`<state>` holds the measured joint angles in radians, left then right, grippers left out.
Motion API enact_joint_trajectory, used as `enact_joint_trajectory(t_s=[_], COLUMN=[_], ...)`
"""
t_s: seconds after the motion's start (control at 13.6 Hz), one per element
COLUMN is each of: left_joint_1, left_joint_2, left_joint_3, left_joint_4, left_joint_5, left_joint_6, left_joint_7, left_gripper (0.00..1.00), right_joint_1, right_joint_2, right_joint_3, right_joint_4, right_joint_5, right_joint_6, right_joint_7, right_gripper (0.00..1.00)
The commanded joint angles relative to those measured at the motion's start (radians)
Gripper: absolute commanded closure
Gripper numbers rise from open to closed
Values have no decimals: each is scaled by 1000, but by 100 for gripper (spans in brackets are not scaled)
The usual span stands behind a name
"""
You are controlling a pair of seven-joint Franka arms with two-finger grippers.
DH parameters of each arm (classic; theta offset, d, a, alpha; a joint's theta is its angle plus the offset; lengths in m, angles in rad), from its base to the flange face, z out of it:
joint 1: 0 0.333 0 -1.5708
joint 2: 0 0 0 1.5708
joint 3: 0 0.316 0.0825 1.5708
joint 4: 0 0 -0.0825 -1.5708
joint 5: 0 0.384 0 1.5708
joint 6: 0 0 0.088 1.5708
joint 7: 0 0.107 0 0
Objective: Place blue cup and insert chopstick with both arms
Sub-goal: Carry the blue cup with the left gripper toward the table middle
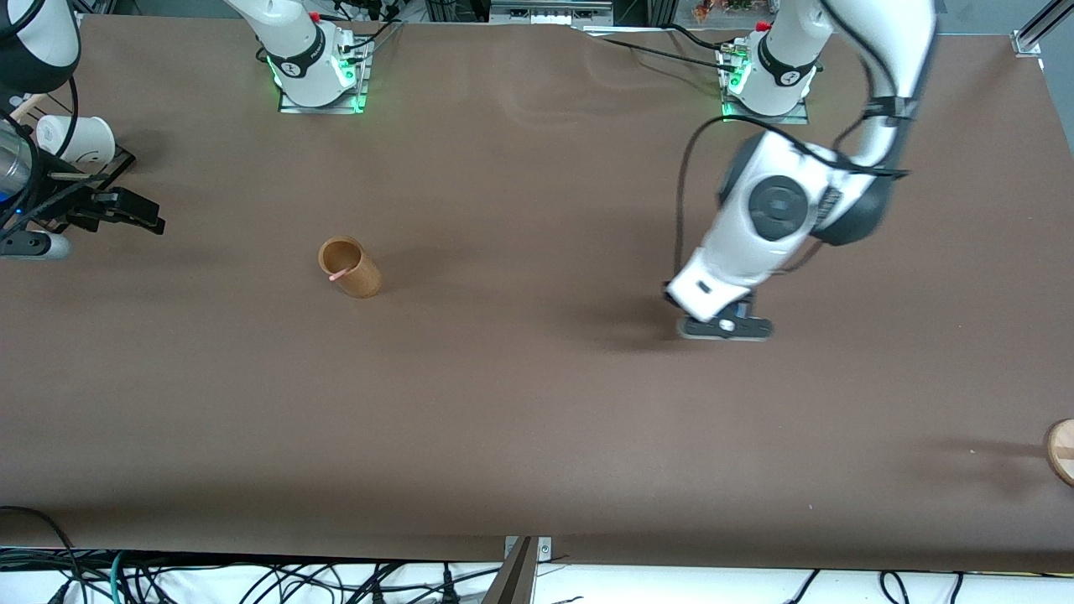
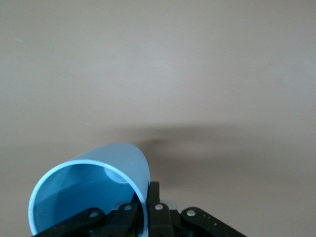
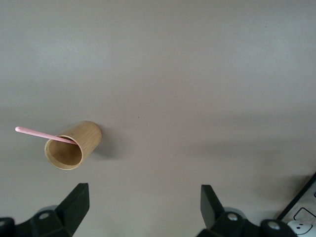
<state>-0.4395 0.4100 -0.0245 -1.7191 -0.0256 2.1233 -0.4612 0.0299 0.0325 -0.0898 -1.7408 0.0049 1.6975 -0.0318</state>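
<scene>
My left gripper (image 1: 726, 325) is low over the table toward the left arm's end. It is shut on the wall of the blue cup (image 2: 98, 177), one finger (image 2: 158, 200) outside and one inside. The cup's open mouth faces the wrist camera. The arm hides the cup in the front view. The pink chopstick (image 1: 338, 275) leans inside the brown wooden cup (image 1: 351, 267), which stands mid-table toward the right arm's end; both show in the right wrist view, the chopstick (image 3: 39, 134) and the cup (image 3: 74, 144). My right gripper (image 1: 126, 201) is open and empty at the right arm's end of the table, and it also shows in its wrist view (image 3: 144, 200).
A white cup (image 1: 80, 138) sits beside the right gripper at the table's edge. A round wooden object (image 1: 1061, 451) lies at the left arm's end, nearer the front camera. The brown table (image 1: 537, 403) is bare between the two grippers but for the brown wooden cup and its chopstick.
</scene>
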Motion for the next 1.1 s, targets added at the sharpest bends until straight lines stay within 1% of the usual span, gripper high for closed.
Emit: enact_joint_trajectory(t_s=[0.0, 0.15, 0.22, 0.37, 0.51, 1.03], left_joint_1=[-88, -145, -165, -208, -238, -254], left_joint_2=[104, 160, 185, 236, 280, 328], left_joint_3=[17, 17, 17, 18, 18, 18], left_joint_4=[133, 197, 217, 251, 292, 293], left_joint_5=[-28, -30, -34, -82, -85, -82], left_joint_6=[-28, -28, -28, -25, -25, -16], left_joint_7=[-104, -161, -181, -249, -330, -370], left_gripper=[100, 100, 100, 100, 100, 100], right_joint_1=[-2, -2, -2, -2, -2, 1], right_joint_2=[9, 9, 9, 9, 16, 17], right_joint_3=[-4, -4, -4, -4, -4, -2], right_joint_4=[26, 26, 26, 26, 26, 26], right_joint_5=[13, 13, 13, 13, 13, 14], right_joint_6=[-22, -22, -22, -22, -21, -22], right_joint_7=[1, 1, 1, 4, 1, 1], right_gripper=[0, 0, 0, 0, 0, 0])
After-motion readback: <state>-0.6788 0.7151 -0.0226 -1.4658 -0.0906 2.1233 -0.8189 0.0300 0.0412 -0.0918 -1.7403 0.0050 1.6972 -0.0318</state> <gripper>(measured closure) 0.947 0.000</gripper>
